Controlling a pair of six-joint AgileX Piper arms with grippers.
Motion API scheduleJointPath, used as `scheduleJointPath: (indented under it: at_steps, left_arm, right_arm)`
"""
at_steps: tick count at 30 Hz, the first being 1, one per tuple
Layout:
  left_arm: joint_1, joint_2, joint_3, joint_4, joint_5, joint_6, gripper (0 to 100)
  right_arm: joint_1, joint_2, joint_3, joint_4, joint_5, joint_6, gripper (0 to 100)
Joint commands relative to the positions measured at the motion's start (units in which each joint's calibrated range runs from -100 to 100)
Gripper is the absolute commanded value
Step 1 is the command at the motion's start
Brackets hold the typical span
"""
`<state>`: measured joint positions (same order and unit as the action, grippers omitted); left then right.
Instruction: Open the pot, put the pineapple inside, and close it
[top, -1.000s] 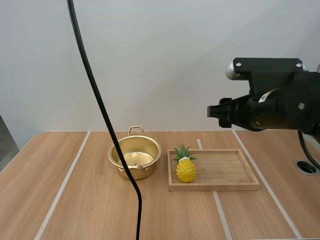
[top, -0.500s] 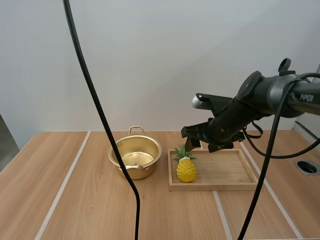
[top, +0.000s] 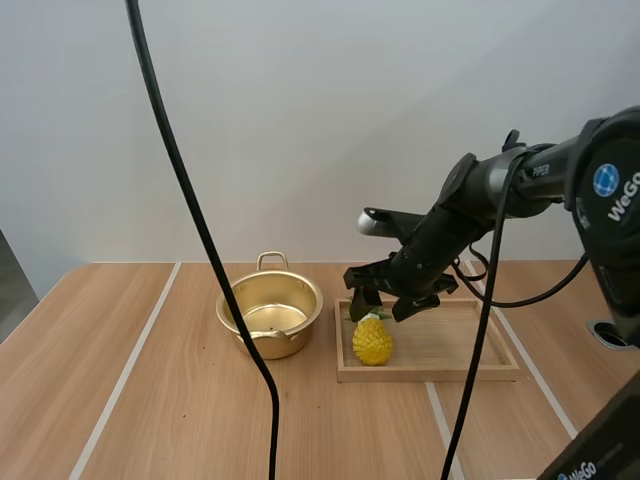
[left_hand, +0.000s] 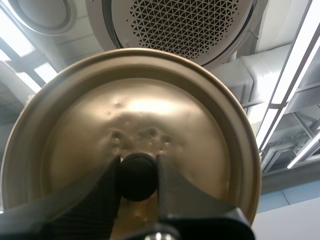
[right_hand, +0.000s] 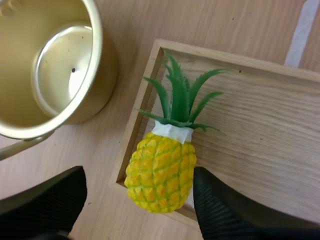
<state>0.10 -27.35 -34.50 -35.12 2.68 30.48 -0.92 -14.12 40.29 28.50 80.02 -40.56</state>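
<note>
Currently, your stock reads as follows. Item one, table: light wood with pale stripes, filling the lower part of the high view. Item two, wooden tray: shallow and rectangular, lying right of centre in the high view. Item three, pot: gold-coloured, with a loop handle at its far side, uncovered so that its bare bottom shows. It stands left of centre in the high view, just beside the tray's left end but apart from it. Item four, pineapple: yellow body and green crown, lying on its side at the tray's left end, close to the near left corner, on the side toward the pot. Item five, your right gripper: its arm extends in from the right edge of the high view, and the gripper hangs directly over the pineapple. Its two black fingers are spread wide, one on the pot side and one over the tray, with the fruit between them. You cannot tell from either view whether a pad touches it. Item six, lid: gold-coloured, round, dimpled near its centre, off the pot. Item seven, your left gripper: pinching the lid's black knob between its fingertips.
</note>
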Motion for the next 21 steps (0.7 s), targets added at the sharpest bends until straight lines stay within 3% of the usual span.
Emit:
scheduleJointPath:
  at_steps: [1,12,21]
  left_arm:
    - [0.03,-0.2,-0.2,-0.7,-0.4,-0.2,0]
    - [0.03,-0.2,-0.2,-0.7,-0.4,-0.2,0]
    - [0.03,-0.2,-0.2,-0.7,2.4,-0.2,0]
  right_arm:
    - [0.8,4.4,-0.6,-1.4,1.5,-1.0,100]
    - [0.8,10.0,-0.6,-3.1,-1.7,-1.6,100]
    - [0.8,11.1,-0.6,1.8,-3.5,-6.8,100]
